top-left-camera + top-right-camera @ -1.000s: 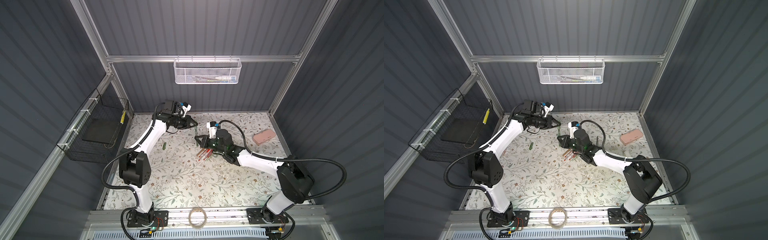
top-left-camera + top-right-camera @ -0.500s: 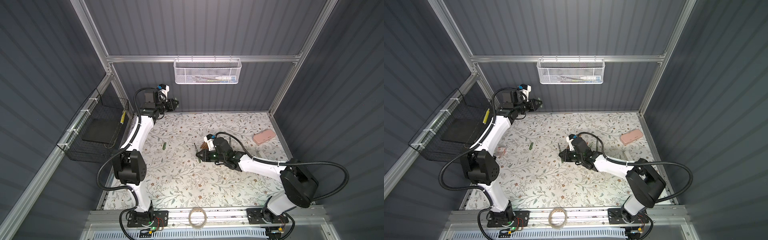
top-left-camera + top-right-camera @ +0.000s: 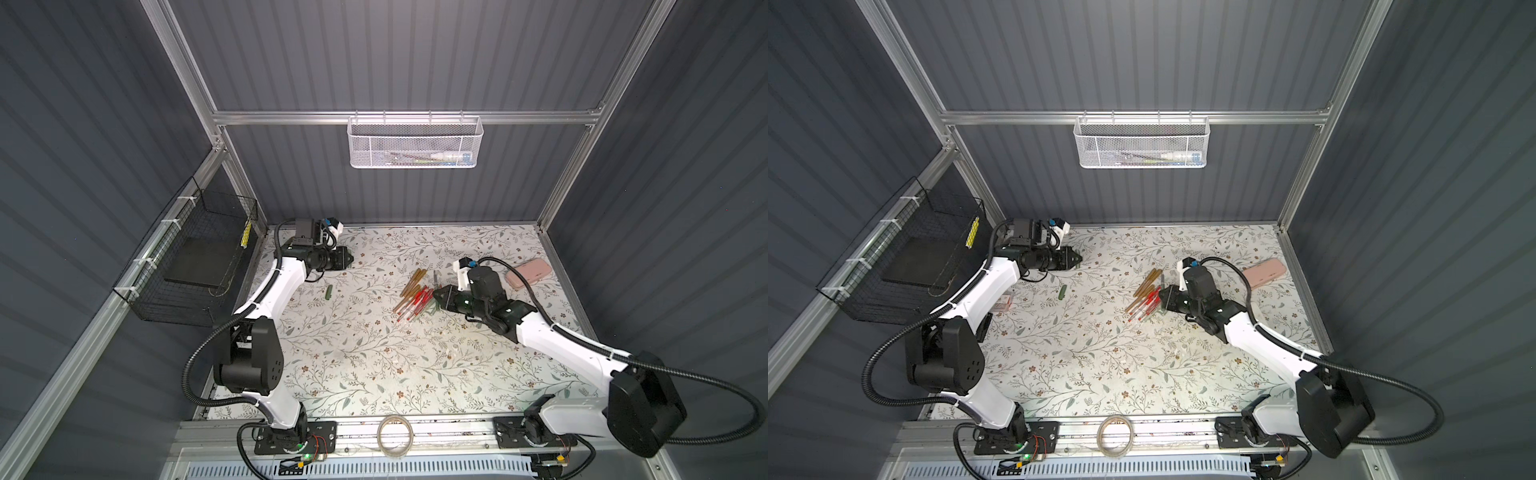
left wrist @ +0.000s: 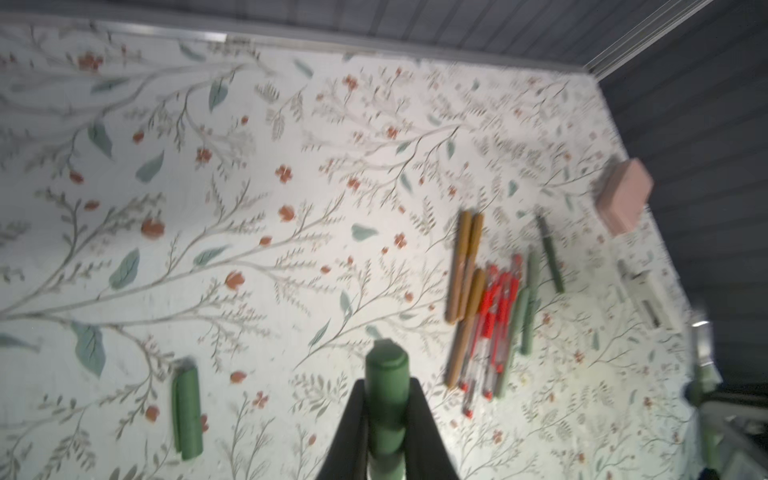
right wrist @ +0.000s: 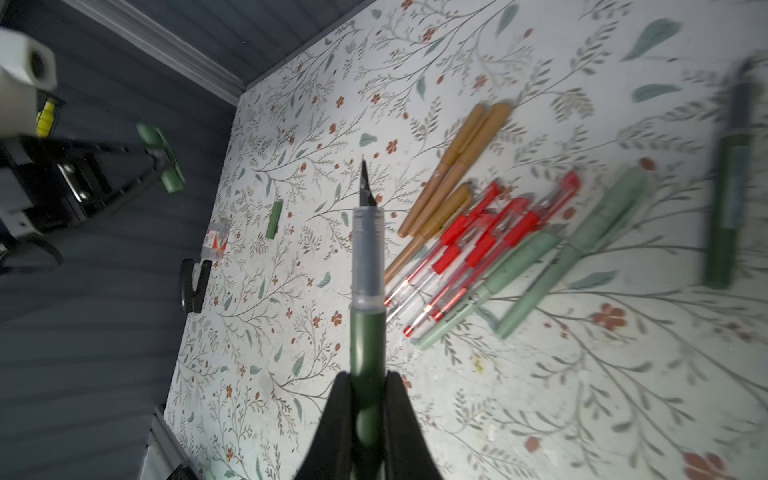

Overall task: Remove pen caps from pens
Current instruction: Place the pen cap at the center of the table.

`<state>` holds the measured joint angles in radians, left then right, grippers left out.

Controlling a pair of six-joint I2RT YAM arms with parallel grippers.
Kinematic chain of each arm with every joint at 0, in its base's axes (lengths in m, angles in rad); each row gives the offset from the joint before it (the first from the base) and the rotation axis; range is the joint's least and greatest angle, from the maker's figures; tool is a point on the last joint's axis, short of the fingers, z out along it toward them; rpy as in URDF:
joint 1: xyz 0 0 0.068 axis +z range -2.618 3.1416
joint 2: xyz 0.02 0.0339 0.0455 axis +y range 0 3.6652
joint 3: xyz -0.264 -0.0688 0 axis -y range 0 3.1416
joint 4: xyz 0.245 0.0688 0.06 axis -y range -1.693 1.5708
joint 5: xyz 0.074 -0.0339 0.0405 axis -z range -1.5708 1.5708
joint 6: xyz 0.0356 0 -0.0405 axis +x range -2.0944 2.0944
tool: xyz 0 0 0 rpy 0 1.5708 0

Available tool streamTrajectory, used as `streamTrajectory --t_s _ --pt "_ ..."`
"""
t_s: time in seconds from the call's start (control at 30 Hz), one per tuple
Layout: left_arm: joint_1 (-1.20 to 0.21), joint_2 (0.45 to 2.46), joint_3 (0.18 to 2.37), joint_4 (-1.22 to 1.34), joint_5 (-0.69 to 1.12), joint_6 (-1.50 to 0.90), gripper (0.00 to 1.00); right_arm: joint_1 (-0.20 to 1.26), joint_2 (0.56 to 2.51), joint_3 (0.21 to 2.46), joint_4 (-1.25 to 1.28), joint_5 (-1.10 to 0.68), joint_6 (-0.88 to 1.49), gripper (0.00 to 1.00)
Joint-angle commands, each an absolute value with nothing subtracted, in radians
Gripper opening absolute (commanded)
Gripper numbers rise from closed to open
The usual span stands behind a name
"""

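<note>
Left pincer (image 4: 386, 390) was pressed together on a dark green cap (image 4: 385, 374), gripped across its middle with the closed end sticking out past the fingertips. In both top views this pincer hung over the far left corner of the surface (image 3: 374, 365), well apart from the pens.

Right pincer (image 5: 368, 380) was pinching a dark green pen (image 5: 365, 332) by its barrel. The pen was uncapped: clear grip section and dark nib exposed, pointing away from my wrist. In a top view the right pincer (image 3: 436, 296) sat just beside the pile of pens (image 3: 415, 295).

The pile held golden-brown, red-trimmed clear and pale green pens, lying close together and roughly parallel, caps on. A second dark green pen (image 4: 550, 253) lay alone between the pile and the pink case (image 3: 528, 273). A loose dark green cap (image 3: 328, 292) lay flat on the surface, near my left arm.
</note>
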<state>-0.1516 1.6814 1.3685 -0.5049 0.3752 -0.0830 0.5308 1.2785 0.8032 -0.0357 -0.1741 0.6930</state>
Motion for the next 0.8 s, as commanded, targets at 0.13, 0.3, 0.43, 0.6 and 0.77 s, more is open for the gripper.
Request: streamTrajectory --t_s 0.13,0.3,0.43,0.6,0.77 --pt "-0.150 1.771 1.281 -0.526 0.184 0.017 0.00 0.422 1.154 0.775 -0.223 -0.114 0.603 0.00" --pt "-0.150 1.862 1.317 -0.545 0.121 0.015 0.00 0.382 1.079 0.724 -0.224 -0.121 0.606 0.00" --pt "-0.150 1.919 1.348 -0.556 0.066 0.021 0.00 0.371 1.051 0.687 -0.219 -0.122 0.611 0.00" --pt "-0.150 1.970 1.369 -0.561 0.033 0.020 0.00 0.356 1.027 0.662 -0.224 -0.120 0.603 0.00" --pt "-0.150 2.018 1.396 -0.584 -0.002 0.033 0.00 0.341 1.014 0.660 -0.232 -0.131 0.592 0.00"
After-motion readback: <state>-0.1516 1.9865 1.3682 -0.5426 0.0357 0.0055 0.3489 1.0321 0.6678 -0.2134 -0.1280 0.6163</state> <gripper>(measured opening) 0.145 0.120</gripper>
